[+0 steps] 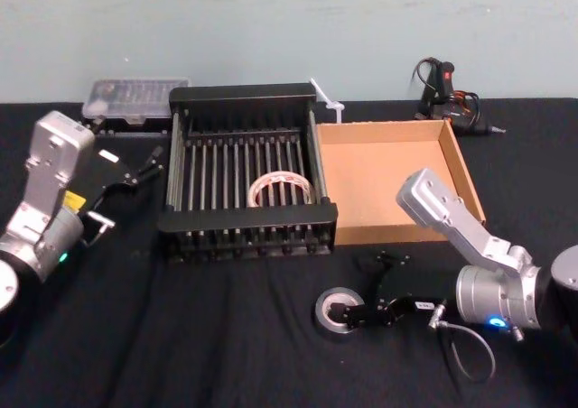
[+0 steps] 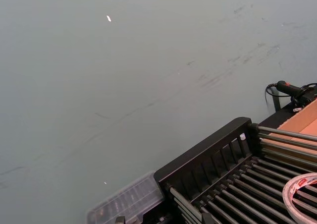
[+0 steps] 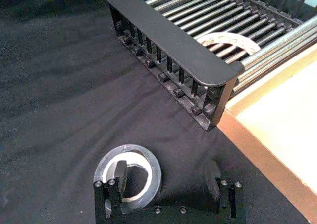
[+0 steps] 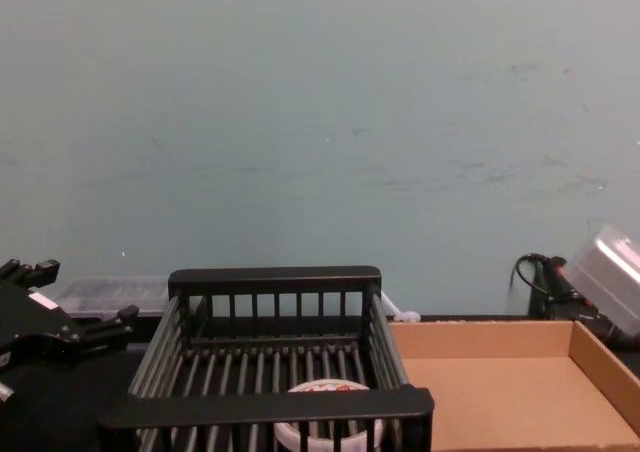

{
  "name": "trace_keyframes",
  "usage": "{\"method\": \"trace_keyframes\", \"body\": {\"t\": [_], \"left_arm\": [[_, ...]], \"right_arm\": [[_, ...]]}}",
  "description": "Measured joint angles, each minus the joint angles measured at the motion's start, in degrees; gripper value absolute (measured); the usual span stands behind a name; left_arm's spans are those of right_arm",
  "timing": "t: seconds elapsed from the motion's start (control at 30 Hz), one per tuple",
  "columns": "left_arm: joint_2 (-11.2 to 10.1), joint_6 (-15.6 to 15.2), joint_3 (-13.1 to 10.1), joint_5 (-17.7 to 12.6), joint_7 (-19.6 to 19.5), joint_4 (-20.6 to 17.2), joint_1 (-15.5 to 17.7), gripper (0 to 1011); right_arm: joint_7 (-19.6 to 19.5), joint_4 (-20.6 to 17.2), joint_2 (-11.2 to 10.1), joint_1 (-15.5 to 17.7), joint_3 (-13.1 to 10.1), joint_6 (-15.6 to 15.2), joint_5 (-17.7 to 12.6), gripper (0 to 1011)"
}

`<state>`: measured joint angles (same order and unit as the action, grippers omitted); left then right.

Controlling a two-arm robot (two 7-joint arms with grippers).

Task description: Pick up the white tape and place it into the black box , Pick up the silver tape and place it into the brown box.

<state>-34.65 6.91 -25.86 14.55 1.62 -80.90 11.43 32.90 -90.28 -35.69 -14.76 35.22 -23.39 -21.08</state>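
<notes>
The white tape (image 1: 281,191) (image 3: 228,38) (image 4: 325,387) lies flat on the barred floor of the black box (image 1: 248,220) (image 3: 168,38) (image 4: 275,407), near its front right. To the right of it stands the brown box (image 1: 388,178) (image 4: 500,392), with nothing in it. On the black cloth in front of both lies the silver tape (image 1: 336,309) (image 3: 130,172). My right gripper (image 1: 368,288) (image 3: 166,173) is open and low over it, one finger inside the roll's hollow core and the other well off to the side. Left of the black box my left gripper (image 1: 126,187) (image 4: 60,322) hangs open and holds nothing.
A clear plastic case (image 1: 135,97) (image 2: 129,201) sits left of the black box, at the back. A black tool with red cables (image 1: 442,88) stands at the back right. A loose cable (image 1: 470,345) loops beside my right wrist. The grey wall rises behind the table.
</notes>
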Motion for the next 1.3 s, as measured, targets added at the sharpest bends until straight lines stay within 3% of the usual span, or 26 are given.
{"method": "trace_keyframes", "body": {"t": [0.8, 1.1, 1.3], "left_arm": [[0.0, 0.0, 0.0, 0.0, 0.0, 0.0, 0.0, 1001], [0.0, 0.0, 0.0, 0.0, 0.0, 0.0, 0.0, 1001], [0.0, 0.0, 0.0, 0.0, 0.0, 0.0, 0.0, 1001]], "right_arm": [[-0.05, 0.07, 0.07, -0.01, -0.07, -0.23, -0.05, 1002], [-0.08, 0.02, 0.03, 0.01, -0.07, -0.19, -0.1, 816], [-0.08, 0.01, 0.03, 0.01, -0.07, -0.16, -0.1, 622]]}}
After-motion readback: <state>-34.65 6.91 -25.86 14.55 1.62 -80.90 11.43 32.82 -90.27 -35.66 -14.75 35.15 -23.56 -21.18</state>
